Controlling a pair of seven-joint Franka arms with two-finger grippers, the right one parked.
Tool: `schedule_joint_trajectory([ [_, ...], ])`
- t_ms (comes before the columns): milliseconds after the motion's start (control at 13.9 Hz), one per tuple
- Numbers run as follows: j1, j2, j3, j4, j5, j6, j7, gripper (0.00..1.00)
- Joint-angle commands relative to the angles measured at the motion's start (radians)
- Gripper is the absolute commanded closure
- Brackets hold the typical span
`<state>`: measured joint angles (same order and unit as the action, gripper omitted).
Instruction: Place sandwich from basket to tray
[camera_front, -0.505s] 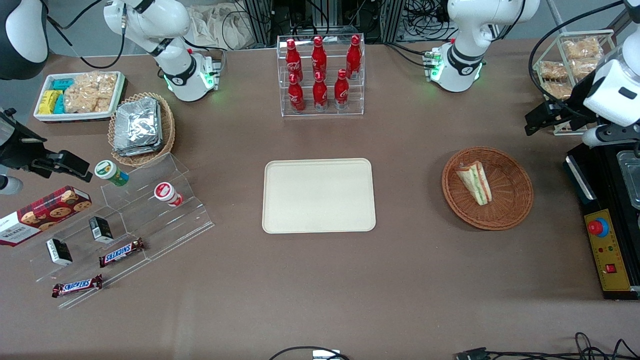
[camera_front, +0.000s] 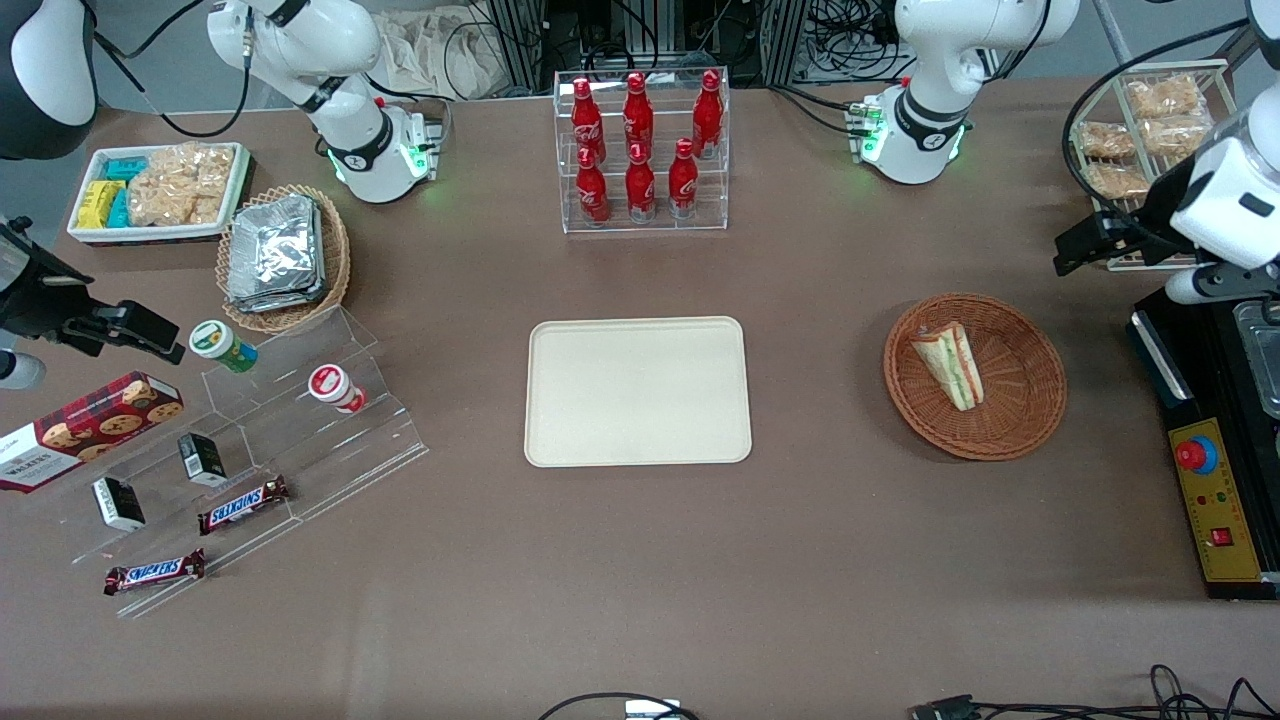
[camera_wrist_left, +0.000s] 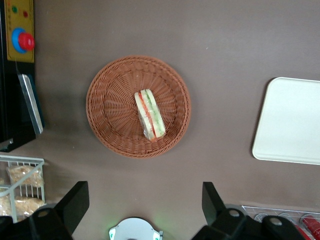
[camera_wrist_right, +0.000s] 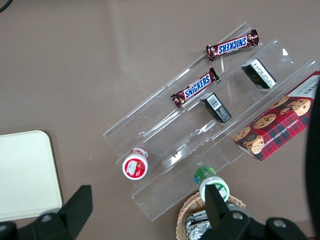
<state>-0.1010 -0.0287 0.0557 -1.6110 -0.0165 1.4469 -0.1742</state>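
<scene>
The sandwich (camera_front: 950, 365) (camera_wrist_left: 150, 115), a clear-wrapped wedge with green and orange layers, lies in the reddish-brown wicker basket (camera_front: 1030, 420) (camera_wrist_left: 110, 130) toward the working arm's end of the table. The cream tray (camera_front: 637, 392) (camera_wrist_left: 295, 120) lies flat mid-table with nothing on it. My left gripper (camera_front: 1085, 243) (camera_wrist_left: 145, 186) hangs high above the table, beside the basket and slightly farther from the front camera. It is open wide with nothing between its black fingers (camera_wrist_left: 77, 200). It is well apart from the sandwich.
A black control box with a red button (camera_front: 1210, 480) stands beside the basket at the table's end. A wire rack of snack packs (camera_front: 1150, 120) stands under the arm. A clear rack of red bottles (camera_front: 640, 150) stands farther back than the tray.
The left arm has shifted slightly, its gripper drifting a little toward the working arm's end. Sandwich, basket and tray have not moved.
</scene>
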Motion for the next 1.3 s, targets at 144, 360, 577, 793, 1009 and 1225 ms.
schedule_joint_trajectory([
  [144, -0.017, -0.025, 0.018, -0.189, 0.044, 0.157, -0.036, 0.0],
  [360, -0.008, -0.048, -0.051, -0.357, 0.088, 0.309, -0.206, 0.0],
  [577, -0.005, -0.079, -0.054, -0.588, 0.113, 0.594, -0.22, 0.0],
  [793, 0.012, -0.054, -0.051, -0.713, 0.116, 0.778, -0.252, 0.0],
  [1009, 0.014, -0.001, -0.05, -0.814, 0.116, 0.964, -0.283, 0.0],
  [1225, 0.014, 0.093, -0.05, -0.842, 0.116, 1.084, -0.312, 0.0],
])
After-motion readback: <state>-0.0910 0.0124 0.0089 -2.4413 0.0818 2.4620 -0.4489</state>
